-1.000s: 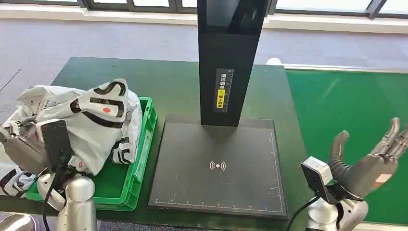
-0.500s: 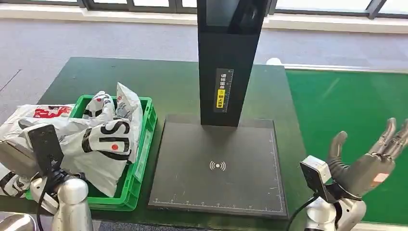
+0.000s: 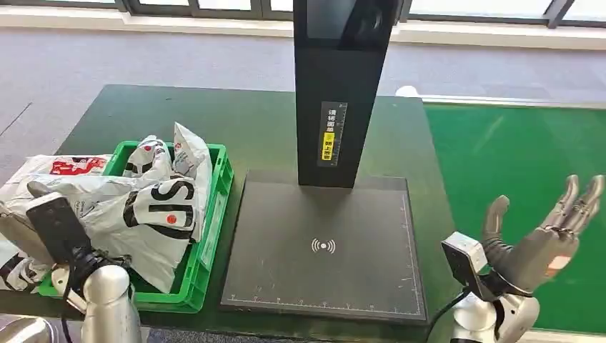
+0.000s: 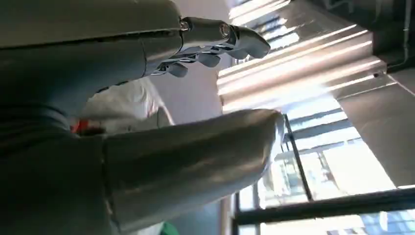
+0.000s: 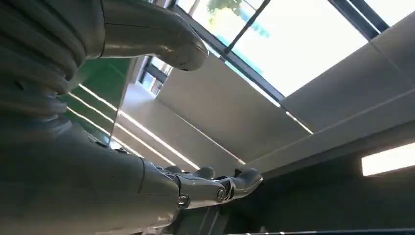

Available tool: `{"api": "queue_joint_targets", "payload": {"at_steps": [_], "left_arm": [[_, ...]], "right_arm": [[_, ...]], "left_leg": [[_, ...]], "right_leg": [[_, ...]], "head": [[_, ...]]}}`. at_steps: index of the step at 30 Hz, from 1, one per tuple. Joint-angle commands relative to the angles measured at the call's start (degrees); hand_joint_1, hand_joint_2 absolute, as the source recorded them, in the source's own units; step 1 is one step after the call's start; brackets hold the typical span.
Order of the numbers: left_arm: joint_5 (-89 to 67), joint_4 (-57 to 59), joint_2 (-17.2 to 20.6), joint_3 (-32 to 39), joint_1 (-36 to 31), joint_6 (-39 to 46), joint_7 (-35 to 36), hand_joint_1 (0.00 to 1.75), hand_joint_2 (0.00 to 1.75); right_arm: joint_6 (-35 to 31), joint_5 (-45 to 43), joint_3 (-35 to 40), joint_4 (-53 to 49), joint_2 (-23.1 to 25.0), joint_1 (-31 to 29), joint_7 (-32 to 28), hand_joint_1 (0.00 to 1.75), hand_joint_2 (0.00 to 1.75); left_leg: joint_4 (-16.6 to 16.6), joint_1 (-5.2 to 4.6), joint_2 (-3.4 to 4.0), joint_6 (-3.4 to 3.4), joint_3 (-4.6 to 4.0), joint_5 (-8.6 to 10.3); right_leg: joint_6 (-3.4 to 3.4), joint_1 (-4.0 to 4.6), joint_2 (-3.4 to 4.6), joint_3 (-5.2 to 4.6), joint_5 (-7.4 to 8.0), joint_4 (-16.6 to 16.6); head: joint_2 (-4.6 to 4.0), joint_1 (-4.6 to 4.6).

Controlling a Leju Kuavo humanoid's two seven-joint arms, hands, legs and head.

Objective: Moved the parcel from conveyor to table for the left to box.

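Observation:
The white parcel (image 3: 154, 214) with black lettering lies slumped across the green crate (image 3: 214, 214) at the table's left, hanging over its left rim. My left hand (image 3: 18, 232) sits low at the crate's left end, partly under the bag's edge. In the left wrist view its fingers (image 4: 215, 41) stretch out straight, apart from the thumb (image 4: 195, 152), with white parcel film (image 4: 122, 103) behind them. My right hand (image 3: 539, 246) is raised palm-up with spread fingers over the green conveyor (image 3: 514, 157), holding nothing; the right wrist view shows its fingers (image 5: 215, 186) extended.
Another white bag with red print (image 3: 68, 166) lies at the crate's far left. A black scanner post (image 3: 336, 93) rises from a flat black base plate (image 3: 325, 246) in the middle of the dark green table (image 3: 250, 128).
The parcel, lifted above the crate a second ago, has dropped into it and lies still. My left hand has sunk down and to the left. The right hand shifted slightly.

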Motion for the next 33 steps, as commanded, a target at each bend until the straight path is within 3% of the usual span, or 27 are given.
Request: {"api": "queue_joint_targets", "payload": {"at_steps": [1, 2, 3, 4, 6, 10, 23, 28, 32, 33], "left_arm": [[26.5, -0.8, 3.2, -23.3, 0.8, -21.2, -6.0, 0.00, 0.00], [30.5, -1.7, 3.8, -25.2, 0.8, -28.1, -7.7, 0.00, 0.00], [31.6, -2.0, 3.8, -26.3, 0.5, -31.0, -8.0, 0.00, 0.00], [32.6, -2.6, 3.6, -27.1, 0.2, -33.4, -7.9, 0.00, 1.75], [33.5, -3.5, 3.2, -28.6, -0.3, -35.8, -7.2, 0.00, 1.75], [33.4, -3.8, 2.7, -30.8, 0.4, -37.2, -6.6, 0.00, 1.75], [32.1, -2.2, 2.3, -32.0, 0.1, -38.3, -7.4, 0.00, 1.75], [29.5, 2.1, 0.7, -30.7, -1.6, -34.0, -7.1, 0.00, 1.75], [25.9, 6.7, 0.2, -29.8, -2.9, -29.7, -7.9, 0.00, 1.75], [27.0, 7.1, 0.1, -29.8, -3.0, -30.8, -8.2, 0.00, 0.00]], "right_arm": [[14.9, -19.2, 13.3, -1.0, -5.5, 0.9, -0.5, 0.00, 1.75], [24.9, -26.2, 16.8, -2.0, -6.4, 1.1, -1.0, 0.00, 1.75], [28.2, -28.4, 19.0, -3.6, -6.5, 1.2, -1.0, 0.00, 1.75], [31.2, -31.1, 21.0, -4.4, -6.6, 1.3, -1.0, 0.00, 1.75], [38.1, -35.5, 23.8, -3.4, -5.9, 0.7, -1.0, 0.00, 1.75], [44.5, -32.9, 30.1, -0.3, -5.6, -1.3, -0.8, 0.00, 1.75], [44.4, -26.1, 35.2, 4.4, -5.2, -3.9, 0.9, 0.00, 1.75], [43.2, -29.8, 35.3, 8.9, -2.2, -5.1, -0.2, 0.00, 1.75], [42.4, -32.5, 37.5, 12.6, -3.0, -6.8, -1.0, 0.00, 1.75], [42.8, -33.7, 37.7, 12.3, -3.3, -6.6, -1.0, 0.00, 0.00]], "left_leg": [[0.0, -0.02, -0.10, 0.03, 0.01, 0.02], [-0.1, -0.05, -0.03, 0.03, 0.04, 0.01], [0.0, -0.02, 0.03, 0.01, -0.03, -0.02], [0.0, -0.04, 0.13, 0.01, 0.01, -0.03], [0.0, -0.06, 0.08, -0.02, -0.07, -0.02], [-0.2, -0.02, 0.26, -0.07, 0.17, -0.02], [-0.2, 0.01, 0.20, -0.01, 0.20, 0.00], [-0.2, 0.01, 0.13, -0.05, 0.20, 0.02], [-0.2, 0.01, 0.13, -0.05, 0.22, 0.04], [-0.1, 0.03, 0.08, -0.04, 0.14, -0.01]], "right_leg": [[-0.02, 0.00, -0.15, 0.10, 0.00, -0.1], [-0.03, -0.03, -0.09, 0.16, 0.02, -0.1], [-0.02, 0.00, 0.00, 0.11, 0.02, 0.0], [-0.04, -0.01, 0.06, 0.12, 0.03, 0.0], [-0.05, -0.04, 0.03, 0.01, 0.01, 0.0], [-0.12, 0.01, 0.17, 0.18, 0.06, -0.1], [-0.07, 0.03, 0.12, 0.27, 0.05, -0.2], [-0.10, 0.03, 0.06, 0.28, 0.04, -0.2], [-0.11, 0.04, 0.06, 0.28, 0.06, -0.2], [-0.07, 0.06, 0.03, 0.22, 0.01, -0.1]], "head": [[-0.02, 0.00], [-0.02, 0.00], [-0.02, 0.00], [-0.02, 0.00], [0.00, 0.00], [-0.02, -0.02], [0.00, 0.00], [0.00, 0.00], [0.00, 0.00], [-0.02, 0.00]]}}
